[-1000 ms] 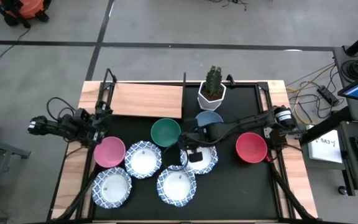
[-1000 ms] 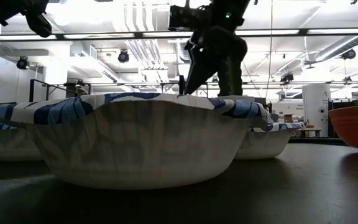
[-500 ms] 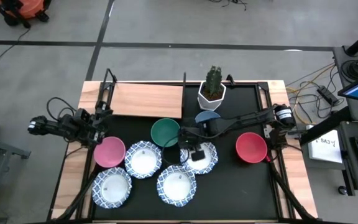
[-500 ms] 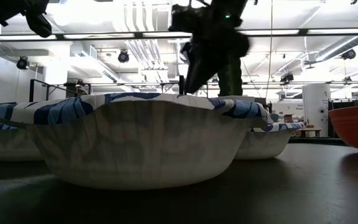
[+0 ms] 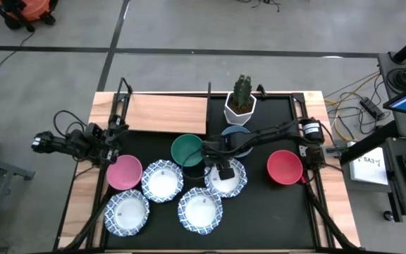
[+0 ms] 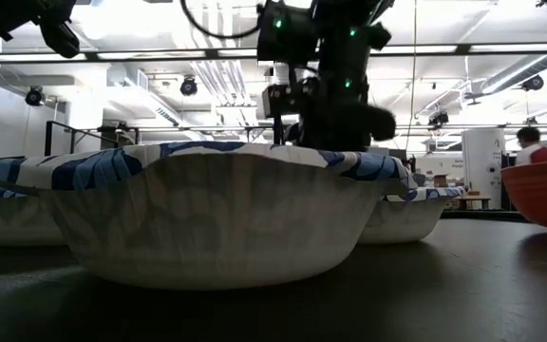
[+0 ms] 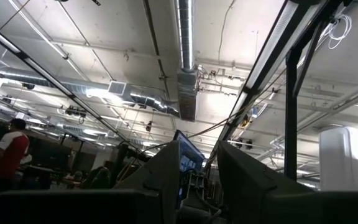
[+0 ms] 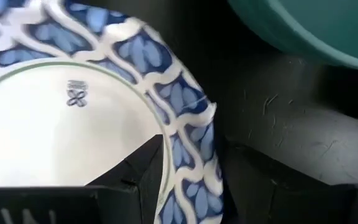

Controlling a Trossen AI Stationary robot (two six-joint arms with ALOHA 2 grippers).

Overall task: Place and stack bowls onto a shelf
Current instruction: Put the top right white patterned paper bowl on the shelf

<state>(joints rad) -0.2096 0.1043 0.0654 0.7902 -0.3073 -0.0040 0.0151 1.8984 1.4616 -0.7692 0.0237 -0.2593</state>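
Several bowls sit on the black table. Green (image 5: 187, 149), blue (image 5: 237, 132), red (image 5: 285, 167) and pink (image 5: 124, 171) ones show, along with white bowls with blue-patterned rims (image 5: 162, 180). The wooden shelf (image 5: 166, 113) stands bare at the far left. My right gripper (image 8: 191, 171) is open and points steeply down over one patterned bowl (image 5: 231, 180). One finger (image 8: 135, 177) stands inside its rim (image 8: 194, 134) and the other outside, beside the green bowl (image 8: 309, 25). I cannot tell whether they touch the rim. My left gripper (image 7: 207, 180) waits open at the table's left edge, pointing upward.
A white pot with a cactus (image 5: 240, 104) stands at the far edge, right of the shelf. My right arm (image 5: 273, 135) reaches over the blue bowl. In the low view a patterned bowl (image 6: 216, 218) fills the foreground and hides my right gripper's fingertips. A person (image 6: 537, 142) shows far behind the table.
My right gripper has sunk toward the patterned bowl's rim next to the green bowl. It has also shifted a little toward the table's far edge and tipped more steeply down. No bowl has moved.
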